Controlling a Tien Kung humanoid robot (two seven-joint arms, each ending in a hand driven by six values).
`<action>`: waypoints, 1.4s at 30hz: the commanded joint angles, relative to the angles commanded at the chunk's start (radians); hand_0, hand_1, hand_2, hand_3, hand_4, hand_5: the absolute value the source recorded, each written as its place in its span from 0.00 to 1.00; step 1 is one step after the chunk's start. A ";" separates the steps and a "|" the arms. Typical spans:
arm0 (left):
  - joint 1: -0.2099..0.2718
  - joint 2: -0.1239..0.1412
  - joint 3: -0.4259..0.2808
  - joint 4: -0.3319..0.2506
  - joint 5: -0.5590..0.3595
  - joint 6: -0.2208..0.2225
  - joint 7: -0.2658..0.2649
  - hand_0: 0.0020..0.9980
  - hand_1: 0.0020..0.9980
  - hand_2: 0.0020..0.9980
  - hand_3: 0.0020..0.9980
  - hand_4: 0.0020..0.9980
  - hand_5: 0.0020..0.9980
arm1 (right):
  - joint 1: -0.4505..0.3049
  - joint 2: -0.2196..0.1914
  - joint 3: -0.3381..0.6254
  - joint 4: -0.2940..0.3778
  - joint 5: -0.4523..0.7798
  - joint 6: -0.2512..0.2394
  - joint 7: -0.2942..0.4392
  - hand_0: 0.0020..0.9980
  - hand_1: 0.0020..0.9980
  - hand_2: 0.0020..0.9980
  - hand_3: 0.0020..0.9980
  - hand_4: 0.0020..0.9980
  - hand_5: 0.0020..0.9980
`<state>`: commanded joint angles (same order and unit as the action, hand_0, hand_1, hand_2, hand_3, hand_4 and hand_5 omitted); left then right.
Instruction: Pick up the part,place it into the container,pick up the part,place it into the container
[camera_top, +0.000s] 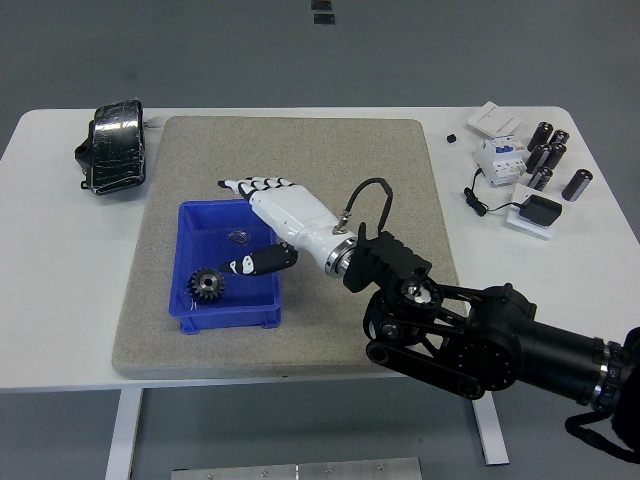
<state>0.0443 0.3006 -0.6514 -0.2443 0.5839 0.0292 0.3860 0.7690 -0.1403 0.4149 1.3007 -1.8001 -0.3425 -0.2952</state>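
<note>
Now, a black headset is lying at the far left of the white counter; the blue container is sitting on the grey mat with the black gear part resting inside near its front left. I am holding my right hand released, fingers spread, over the container's far right corner, grasping nothing

Lab or workshop: white worktop, grey felt mat, white circuit breaker, black cylindrical capacitors.
</note>
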 joint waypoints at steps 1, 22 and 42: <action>0.000 0.000 0.000 0.000 0.000 0.000 0.000 0.69 0.68 0.68 0.63 0.75 0.26 | -0.001 -0.016 0.021 -0.006 0.022 -0.022 0.007 0.88 0.90 0.91 0.93 0.95 0.46; -0.002 0.001 -0.004 0.001 -0.001 -0.005 -0.001 0.69 0.68 0.67 0.63 0.75 0.26 | 0.013 -0.082 -0.078 -0.128 -0.175 0.037 -0.087 0.40 0.58 0.71 0.74 0.71 0.30; -0.005 0.001 -0.004 0.000 0.001 -0.004 0.001 0.69 0.68 0.67 0.62 0.74 0.25 | 0.063 -0.068 -0.235 -0.250 -0.122 0.078 -0.055 0.38 0.57 0.72 0.74 0.72 0.31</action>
<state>0.0396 0.3016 -0.6554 -0.2441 0.5847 0.0249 0.3869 0.8317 -0.2080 0.1794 1.0511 -1.9217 -0.2641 -0.3507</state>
